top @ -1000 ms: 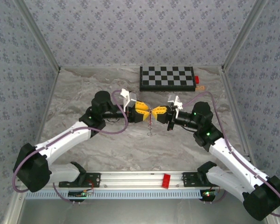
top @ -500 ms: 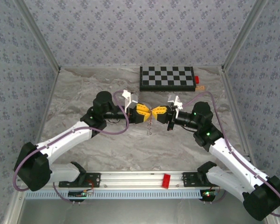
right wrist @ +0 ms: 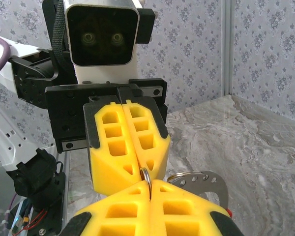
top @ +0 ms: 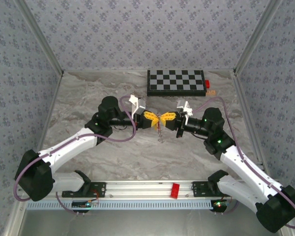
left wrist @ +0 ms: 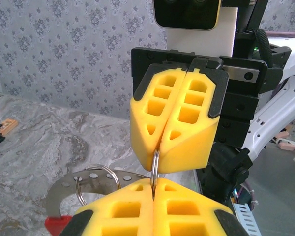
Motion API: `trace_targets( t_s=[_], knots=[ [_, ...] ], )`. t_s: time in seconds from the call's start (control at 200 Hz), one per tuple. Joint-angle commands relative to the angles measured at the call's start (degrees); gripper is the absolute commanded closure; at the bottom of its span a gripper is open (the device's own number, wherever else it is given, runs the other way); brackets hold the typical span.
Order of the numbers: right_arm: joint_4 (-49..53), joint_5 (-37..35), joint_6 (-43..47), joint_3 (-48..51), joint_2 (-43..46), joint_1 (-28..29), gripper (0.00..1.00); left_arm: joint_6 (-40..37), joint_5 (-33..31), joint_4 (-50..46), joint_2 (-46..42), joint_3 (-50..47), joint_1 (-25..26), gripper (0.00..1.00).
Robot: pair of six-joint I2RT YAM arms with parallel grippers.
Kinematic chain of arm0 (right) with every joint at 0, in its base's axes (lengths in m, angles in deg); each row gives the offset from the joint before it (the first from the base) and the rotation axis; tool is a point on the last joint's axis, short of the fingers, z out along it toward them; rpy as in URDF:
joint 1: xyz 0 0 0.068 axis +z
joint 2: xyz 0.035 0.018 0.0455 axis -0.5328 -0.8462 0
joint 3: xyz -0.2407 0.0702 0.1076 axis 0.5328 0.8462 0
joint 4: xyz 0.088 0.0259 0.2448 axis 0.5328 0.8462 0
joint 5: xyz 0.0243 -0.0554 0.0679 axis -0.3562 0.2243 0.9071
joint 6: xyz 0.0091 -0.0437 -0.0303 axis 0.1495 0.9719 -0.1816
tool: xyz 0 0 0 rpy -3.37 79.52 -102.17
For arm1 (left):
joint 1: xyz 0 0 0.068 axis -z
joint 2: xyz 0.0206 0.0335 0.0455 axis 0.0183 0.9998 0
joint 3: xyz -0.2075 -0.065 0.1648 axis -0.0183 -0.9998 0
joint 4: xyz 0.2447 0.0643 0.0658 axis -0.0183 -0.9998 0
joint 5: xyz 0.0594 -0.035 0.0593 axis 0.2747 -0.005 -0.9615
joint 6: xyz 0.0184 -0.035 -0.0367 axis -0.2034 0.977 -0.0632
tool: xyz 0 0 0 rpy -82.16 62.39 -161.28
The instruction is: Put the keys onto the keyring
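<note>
At the near edge of the counter (top: 88,98) a metal rail (top: 137,187) carries a small red clip (top: 175,190) between the two arm bases, and from there both white arms reach inward to meet over the middle of the marbled surface. The left end effector (top: 155,118) and the right end effector (top: 165,117) point straight at each other, yellow fingertips almost touching. In the left wrist view the left end effector (left wrist: 153,189) is fully closed, and the right end effector (left wrist: 160,153) facing it is closed as well; both clamp the same small metal ring (left wrist: 156,167), seen edge-on in the narrow space between the two pairs of tips. The right wrist view shows the same from the other side: the right end effector (right wrist: 150,192) and the left end effector (right wrist: 139,168) are each closed on the small metal ring (right wrist: 145,176). Just beside that ring sits the keyring (left wrist: 64,189), a flat grey arc pierced with holes and ending in a red section, with wire loops (left wrist: 96,179) between it and the pinched ring; how they link is unclear. From above, the keyring (top: 160,132) hangs below the fingertips, and whether its lower end touches the counter cannot be told. Farther back lies a black-and-white checkerboard (top: 176,82), with a small red block (top: 207,83) at its right end and a tiny orange block (top: 211,92) just beside that. Patterned walls (top: 147,29) close the back.
</note>
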Motion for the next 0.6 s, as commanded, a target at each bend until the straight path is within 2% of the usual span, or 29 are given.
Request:
trace_targets(
  t_s=[0.0,0.025,0.105,0.205,0.33,0.485,0.595],
  knots=[
    [-0.1,-0.4,1.0,0.8,1.0,0.3,1.0,-0.8,1.8,1.8,0.3,2.6,0.6,1.0],
    [0.3,-0.9,1.1,0.9,1.3,0.3,1.0,-1.1,1.6,1.2,0.2,2.7,0.6,1.0],
    [2.4,-2.3,2.0,1.1,2.4,0.0,0.84,-3.3,-0.3,-2.7,-0.1,3.7,0.7,1.0],
    [6.7,-4.5,4.1,0.8,4.5,-0.3,0.82,-6.7,-1.9,-9.8,-0.3,5.6,0.7,1.0],
    [12.3,-8.8,5.7,-0.3,6.9,-0.5,0.71,-12.0,-5.1,-18.7,-0.5,7.6,1.3,1.0],
    [21.7,-10.7,7.2,-5.1,5.4,0.0,0.72,-19.0,-9.6,-28.4,0.1,9.8,2.0,1.0],
    [27.0,-9.4,10.1,-8.3,3.5,0.5,0.79,-23.0,-11.7,-34.3,0.8,11.5,2.3,1.0]
  ],
)
